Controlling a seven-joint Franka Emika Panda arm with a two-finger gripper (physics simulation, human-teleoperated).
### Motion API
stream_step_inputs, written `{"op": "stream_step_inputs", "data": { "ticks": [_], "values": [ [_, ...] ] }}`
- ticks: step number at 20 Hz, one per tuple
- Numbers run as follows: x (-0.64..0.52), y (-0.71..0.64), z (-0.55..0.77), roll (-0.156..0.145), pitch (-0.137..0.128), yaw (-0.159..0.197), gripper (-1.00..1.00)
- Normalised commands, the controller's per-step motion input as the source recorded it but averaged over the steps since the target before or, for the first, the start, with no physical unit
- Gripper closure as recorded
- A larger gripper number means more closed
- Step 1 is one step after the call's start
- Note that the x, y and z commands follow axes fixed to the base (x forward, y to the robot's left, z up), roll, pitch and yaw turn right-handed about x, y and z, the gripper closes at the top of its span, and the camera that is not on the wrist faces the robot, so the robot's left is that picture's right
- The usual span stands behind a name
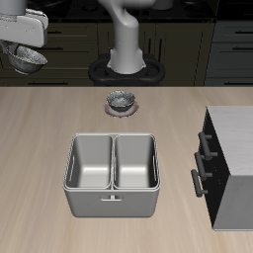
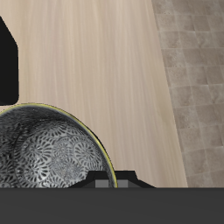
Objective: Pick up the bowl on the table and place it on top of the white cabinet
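My gripper (image 1: 28, 51) is shut on the rim of the bowl (image 1: 31, 62), a small grey metallic bowl with a dark speckled inside. It holds the bowl in the air over the table's (image 1: 40, 138) far back corner, at the opposite end from the white cabinet (image 1: 237, 133). The wrist view shows the bowl (image 2: 44, 166) close up, with the beige table (image 2: 96, 61) below it. The cabinet has a pale top, a black front and dark bar handles, and stands at the table's other end, nearer the front edge.
A second, same-looking grey bowl (image 1: 122, 100) sits on a plate on the table just in front of the robot's base (image 1: 126, 69). A steel double basin (image 1: 112, 173) stands mid-table toward the front edge. Tiled floor (image 2: 192, 79) shows beyond the table's edge.
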Motion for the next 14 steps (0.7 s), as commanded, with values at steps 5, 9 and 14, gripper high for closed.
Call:
{"op": "stream_step_inputs", "data": {
  "ticks": [5, 9, 14],
  "values": [
    [-0.02, 0.12, 0.09, 0.013, 0.010, 0.017, 1.00],
    [-0.04, 0.26, 0.18, 0.042, -0.019, 0.000, 1.00],
    [0.01, 0.42, 0.16, 0.056, -0.011, 0.013, 1.00]
  ]
}}
